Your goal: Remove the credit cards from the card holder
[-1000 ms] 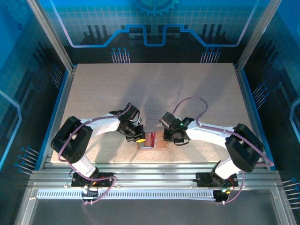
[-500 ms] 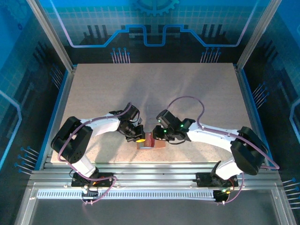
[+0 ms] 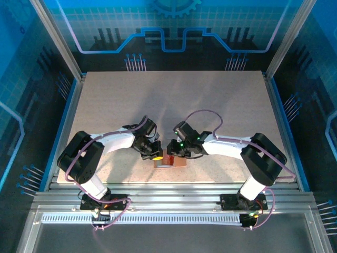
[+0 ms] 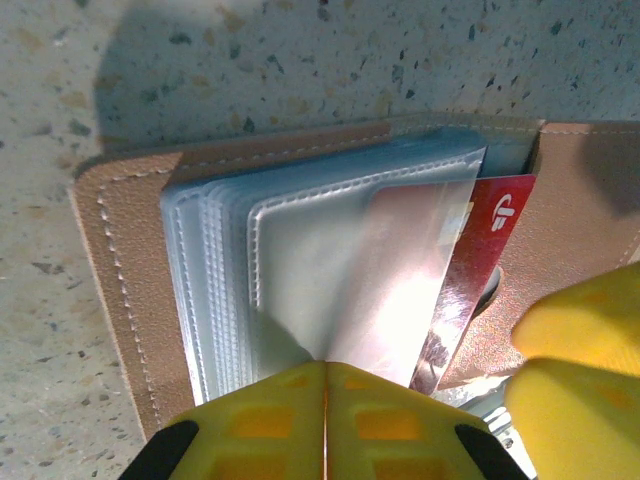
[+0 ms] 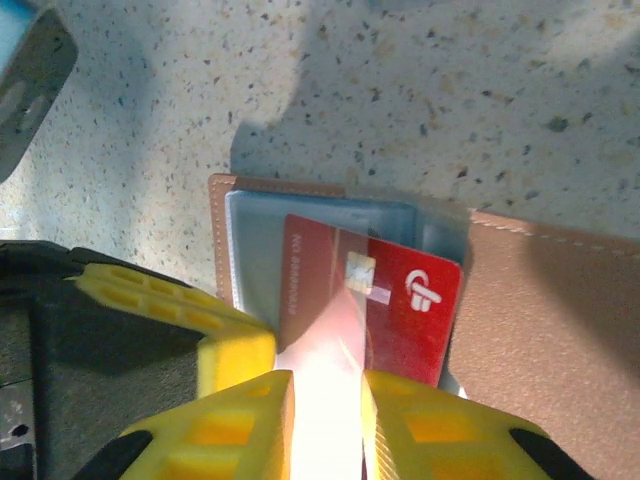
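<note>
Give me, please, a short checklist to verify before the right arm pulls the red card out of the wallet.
1. The card holder lies open and flat on the table: ok.
2. The left gripper is shut on the clear sleeves, pinning them: ok.
3. The red credit card pokes out past the sleeve edge: ok.
4. The right gripper straddles the card's near edge: not yet.
5. The right gripper pinches the card alone, not a sleeve: not yet, because the gripper is still open.
6. More cards sit in the other sleeves: cannot tell.
</note>
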Robot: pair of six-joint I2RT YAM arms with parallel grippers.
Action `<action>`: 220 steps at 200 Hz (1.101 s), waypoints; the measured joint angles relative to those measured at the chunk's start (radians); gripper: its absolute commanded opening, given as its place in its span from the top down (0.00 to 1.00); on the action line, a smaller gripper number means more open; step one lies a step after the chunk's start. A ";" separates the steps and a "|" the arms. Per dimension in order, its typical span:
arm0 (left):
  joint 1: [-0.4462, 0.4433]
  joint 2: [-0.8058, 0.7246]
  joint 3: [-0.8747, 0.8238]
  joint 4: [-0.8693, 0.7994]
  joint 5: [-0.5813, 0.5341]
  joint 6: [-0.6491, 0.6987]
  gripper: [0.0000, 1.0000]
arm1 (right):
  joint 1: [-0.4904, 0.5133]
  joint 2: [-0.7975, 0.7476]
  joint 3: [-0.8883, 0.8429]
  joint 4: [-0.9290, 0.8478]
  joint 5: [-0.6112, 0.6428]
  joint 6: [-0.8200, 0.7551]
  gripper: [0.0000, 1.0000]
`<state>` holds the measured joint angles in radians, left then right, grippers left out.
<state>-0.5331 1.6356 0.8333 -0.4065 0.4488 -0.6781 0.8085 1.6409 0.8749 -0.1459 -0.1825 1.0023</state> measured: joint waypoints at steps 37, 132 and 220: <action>0.000 0.000 0.000 0.000 0.000 0.000 0.93 | -0.018 0.008 -0.042 0.008 -0.022 0.003 0.74; 0.000 0.000 -0.005 0.000 0.000 0.000 0.93 | -0.025 0.042 -0.076 0.078 -0.068 0.018 0.76; 0.000 0.000 -0.005 0.000 0.000 0.000 0.93 | -0.062 0.040 -0.176 0.277 -0.159 0.087 0.82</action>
<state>-0.5331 1.6356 0.8284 -0.4065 0.4484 -0.6781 0.7467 1.6814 0.6991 0.1314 -0.3420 1.0889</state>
